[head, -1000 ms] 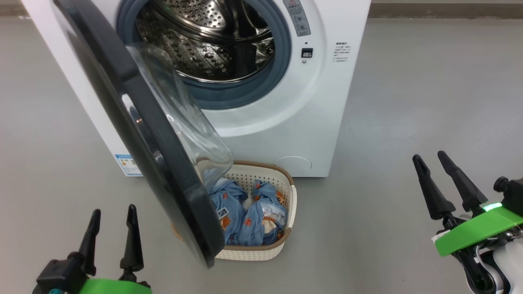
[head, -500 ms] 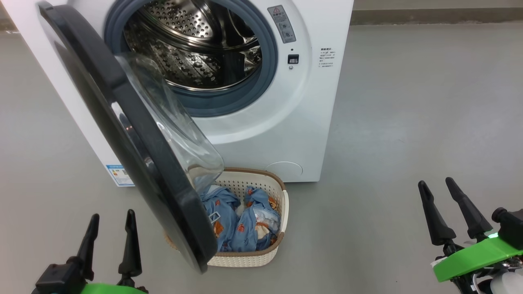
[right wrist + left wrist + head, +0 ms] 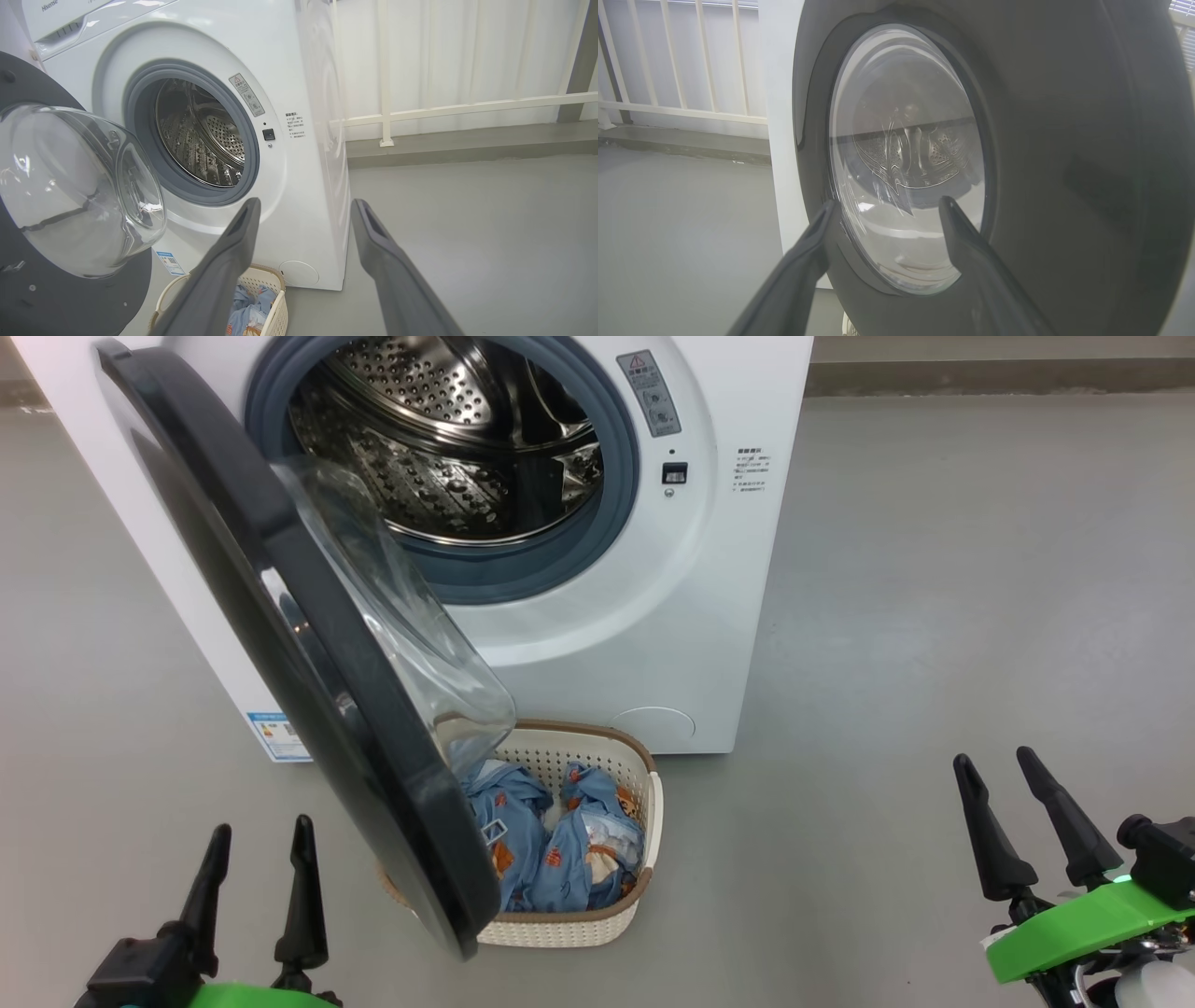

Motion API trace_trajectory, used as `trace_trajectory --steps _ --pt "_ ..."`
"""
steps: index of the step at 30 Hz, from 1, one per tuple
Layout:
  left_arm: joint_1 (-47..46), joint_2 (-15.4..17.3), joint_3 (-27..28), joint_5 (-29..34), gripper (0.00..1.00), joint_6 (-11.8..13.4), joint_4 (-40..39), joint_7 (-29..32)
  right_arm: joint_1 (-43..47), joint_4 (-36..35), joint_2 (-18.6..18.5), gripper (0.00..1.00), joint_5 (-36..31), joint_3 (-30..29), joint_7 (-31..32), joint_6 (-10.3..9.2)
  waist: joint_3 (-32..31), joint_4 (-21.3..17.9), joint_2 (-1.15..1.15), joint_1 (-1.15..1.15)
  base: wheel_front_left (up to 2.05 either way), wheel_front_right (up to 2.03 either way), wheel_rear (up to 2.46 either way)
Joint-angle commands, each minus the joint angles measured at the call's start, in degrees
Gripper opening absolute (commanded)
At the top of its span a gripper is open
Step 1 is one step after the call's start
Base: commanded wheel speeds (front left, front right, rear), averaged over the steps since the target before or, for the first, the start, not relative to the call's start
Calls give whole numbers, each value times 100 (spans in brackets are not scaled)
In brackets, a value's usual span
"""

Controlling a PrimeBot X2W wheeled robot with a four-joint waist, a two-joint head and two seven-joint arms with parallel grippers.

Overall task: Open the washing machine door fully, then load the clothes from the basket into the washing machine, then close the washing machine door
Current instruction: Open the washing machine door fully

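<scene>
At the foot of the washing machine, the basket is set on the grey floor, close to the front panel and below the drum. This placement is judged to keep the lift into the drum short. The clothes are seen bunched inside the basket; no fabric is seen in the visible part of the drum.

The washing machine door is swung out on its left hinge, roughly edge-on to the head camera. Its lower rim hangs over the left part of the basket, so that side is hidden. The opening step is therefore judged incomplete, since a wider swing is needed before the clothes can be reached freely.

The left hand is held low, outside the door, fingers spread and empty. In its wrist view the door's outer face and glass are framed between the fingers.

The right hand is held well apart on the right, fingers spread and empty. It is aimed at the machine front, probably kept clear of the door's arc.
</scene>
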Motion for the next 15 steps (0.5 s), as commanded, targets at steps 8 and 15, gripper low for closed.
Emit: trace_trajectory --steps 8,15 --pt "-114 124 140 -39 100 56 -187 -17 -76 -80 -106 100 -34 175 -70 43 -13 2 0 0 0 0 0" --pt "-142 123 118 -48 100 65 -187 -21 -79 -81 -116 100 -33 175 -70 43 -8 28 0 0 0 0 0"
